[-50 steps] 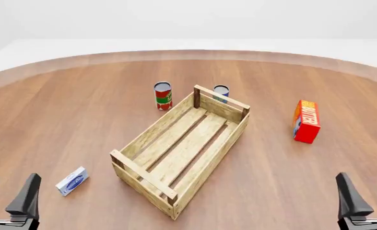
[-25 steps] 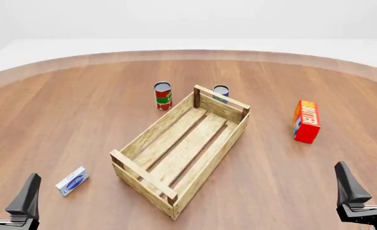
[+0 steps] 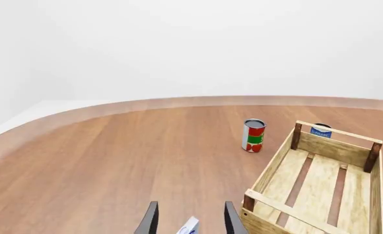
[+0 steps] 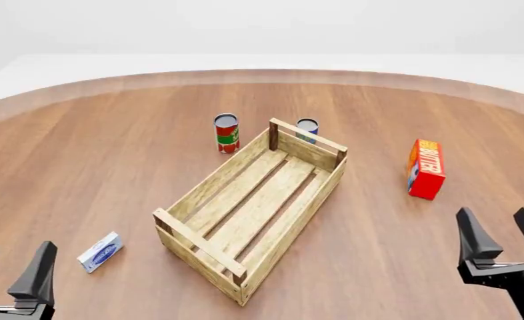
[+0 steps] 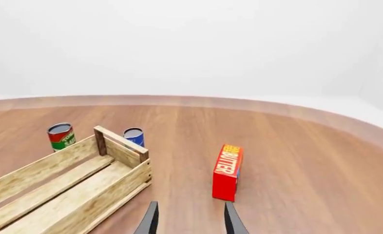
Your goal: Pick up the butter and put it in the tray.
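I hold both hands, left (image 4: 11, 267) and right (image 4: 502, 237), fingers apart, near edge; butter (image 4: 425, 169) stands outside tray (image 4: 253, 205).

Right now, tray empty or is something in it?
Empty. The front view shows only bare slats inside the tray; the butter stands on the table to its right, apart from it.

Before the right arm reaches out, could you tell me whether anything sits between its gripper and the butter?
Nothing visible does. The right gripper is open, with only bare table between it and the butter. The tray and both cans sit off to its left.
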`<state>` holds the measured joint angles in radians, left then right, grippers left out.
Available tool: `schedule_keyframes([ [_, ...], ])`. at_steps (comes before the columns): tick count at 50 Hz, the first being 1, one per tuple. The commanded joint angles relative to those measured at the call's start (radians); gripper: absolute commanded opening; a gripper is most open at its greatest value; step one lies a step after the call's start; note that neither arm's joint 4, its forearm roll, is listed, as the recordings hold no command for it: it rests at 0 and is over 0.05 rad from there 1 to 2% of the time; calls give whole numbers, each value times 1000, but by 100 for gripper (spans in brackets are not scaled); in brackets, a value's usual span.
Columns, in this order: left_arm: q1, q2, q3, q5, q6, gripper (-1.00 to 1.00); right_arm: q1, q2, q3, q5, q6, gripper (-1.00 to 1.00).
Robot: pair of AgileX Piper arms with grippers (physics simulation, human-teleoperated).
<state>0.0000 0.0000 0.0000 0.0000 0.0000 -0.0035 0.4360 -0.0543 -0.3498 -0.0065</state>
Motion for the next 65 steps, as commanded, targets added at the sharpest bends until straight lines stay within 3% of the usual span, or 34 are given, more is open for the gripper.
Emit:
schedule_keyframes([
  [1,0,0,0,0,0,100,-9,128,2,-116,15,100],
  [20,0,0,0,0,0,100,-51,361,1,-319,5,100],
  [65,0,0,0,0,0,100,-100,646,-122,-460,7,100],
])
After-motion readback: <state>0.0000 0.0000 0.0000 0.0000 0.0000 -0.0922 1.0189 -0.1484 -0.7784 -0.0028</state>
